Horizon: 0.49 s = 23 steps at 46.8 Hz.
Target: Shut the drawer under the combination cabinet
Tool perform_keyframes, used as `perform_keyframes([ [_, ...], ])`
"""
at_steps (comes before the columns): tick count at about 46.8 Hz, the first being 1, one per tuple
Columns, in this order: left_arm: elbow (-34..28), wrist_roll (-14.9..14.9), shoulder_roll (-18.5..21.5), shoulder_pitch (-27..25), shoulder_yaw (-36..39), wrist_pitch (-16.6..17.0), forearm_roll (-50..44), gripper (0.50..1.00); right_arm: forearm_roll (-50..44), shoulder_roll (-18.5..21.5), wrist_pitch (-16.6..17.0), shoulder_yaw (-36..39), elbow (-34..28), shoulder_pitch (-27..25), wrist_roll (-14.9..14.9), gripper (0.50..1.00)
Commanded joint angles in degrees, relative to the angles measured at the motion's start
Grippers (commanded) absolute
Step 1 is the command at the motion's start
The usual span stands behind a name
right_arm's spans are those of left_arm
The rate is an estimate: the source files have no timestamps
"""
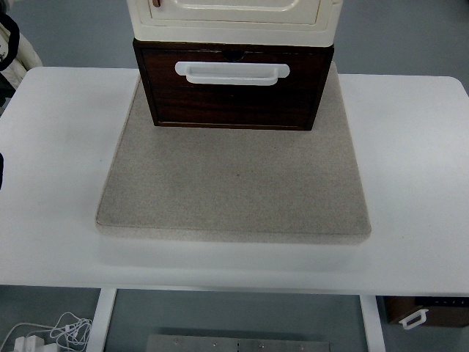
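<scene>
The cream combination cabinet (233, 18) stands at the back of a beige mat (234, 183). Under it is the dark brown wooden drawer (233, 99) with a white handle (231, 73). The drawer front stands a little forward of the cabinet's front edge. A thin dark sliver of my left arm (1, 170) shows at the left edge, far from the drawer; its hand is not visible. My right arm is out of view.
The mat lies on the white table (410, 147). A white cloth with a dark loop of my left arm over it shows at the top left, off the table. Cables (51, 334) and a small brown box (429, 312) lie on the floor below.
</scene>
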Motion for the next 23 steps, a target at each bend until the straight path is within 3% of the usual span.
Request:
perform_keyframes([
  [1,-0.1,-0.3,-0.9,2.3,0.0,-0.4,-3.0,0.999,-0.1,0.0,0.0,0.0,0.0,-0.1,0.0,0.952],
  [16,0.1,-0.4,-4.6,5.8,-0.1,-6.0,-8.4,0.999,-0.2,0.0,0.0,-0.2,0.1,-0.4,0.0,0.952],
  [23,0.1,-1.0,-6.5,7.0,-0.2,-6.6,-10.7,0.999,-0.4,0.0,0.0,-0.2,0.1,-0.4,0.0,0.952],
])
